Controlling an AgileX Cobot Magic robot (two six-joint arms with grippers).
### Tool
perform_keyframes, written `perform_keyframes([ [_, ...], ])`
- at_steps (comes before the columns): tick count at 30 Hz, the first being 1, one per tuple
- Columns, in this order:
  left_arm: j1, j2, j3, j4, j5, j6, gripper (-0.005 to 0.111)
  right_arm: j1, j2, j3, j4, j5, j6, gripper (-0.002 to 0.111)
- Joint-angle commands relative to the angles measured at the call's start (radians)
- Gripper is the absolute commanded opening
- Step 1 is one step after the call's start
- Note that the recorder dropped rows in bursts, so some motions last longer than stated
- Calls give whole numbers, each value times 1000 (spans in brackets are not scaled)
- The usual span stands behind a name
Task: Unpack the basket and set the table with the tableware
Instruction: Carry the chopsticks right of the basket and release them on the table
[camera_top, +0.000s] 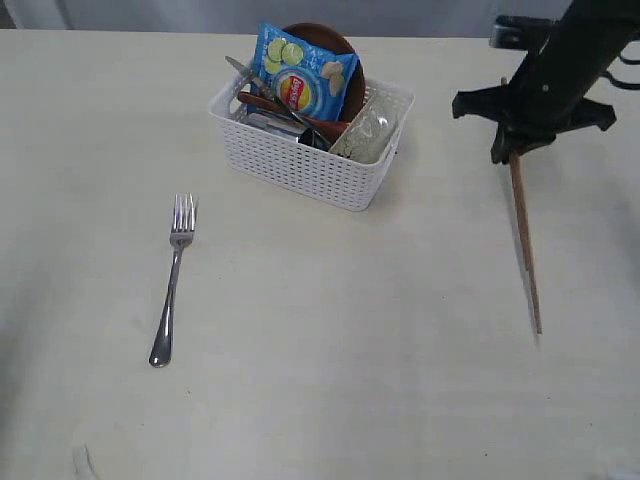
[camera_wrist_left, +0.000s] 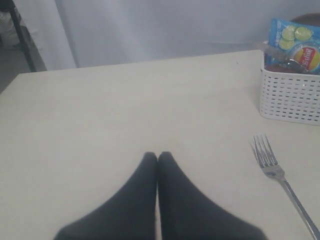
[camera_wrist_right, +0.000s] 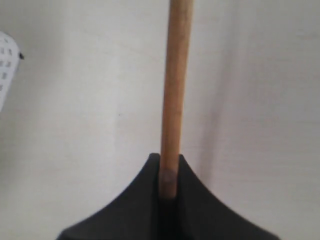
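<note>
Blue chip bag (camera_top: 300, 82) upright, lime slices printed on front; pale curtain (camera_wrist_left: 175, 30) behind.

this looks like a robot test room or lab set up for a staged trial rather than a lived-in dining room. the counter (camera_top: 400, 400) is a large, plain cream-white slab with faint scuffs. a black robot arm (camera_top: 560, 70) hangs over it at the right of the exterior view. in the left wrist view a pale curtain (camera_wrist_left: 175, 30) is drawn across the whole background like a backdrop. at its edge, a dark metal leg (camera_wrist_left: 24, 40) of some stand or frame rises from a grey floor (camera_wrist_left: 6, 70). the household things are few and set out like props: a white basket (camera_top: 300, 165) holding a blue chip bag (camera_top: 300, 75), a steel fork (camera_top: 172, 290) and two wooden chopsticks (camera_top: 524, 240).
</note>
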Motion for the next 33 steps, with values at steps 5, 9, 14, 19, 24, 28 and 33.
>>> perform_keyframes([
  [5,-5,-2,2,-4,-1,-2,0,-7,67,9,-34,-53,51,0],
  [9,-5,-2,2,-2,-1,-2,0,-7,91,9,-80,-55,97,0],
  [14,-5,-2,2,-2,-1,-2,0,-7,111,9,-80,-51,97,19],
  [19,-5,-2,2,-2,-1,-2,0,-7,98,9,-80,-55,97,48],
  [24,-5,-2,2,-2,-1,-2,0,-7,21,-22,-51,-33,76,49],
  [28,-5,-2,2,-2,-1,-2,0,-7,-61,-65,44,1,7,49],
  [33,-5,-2,2,-2,-1,-2,0,48,-146,-98,119,13,-81,49],
])
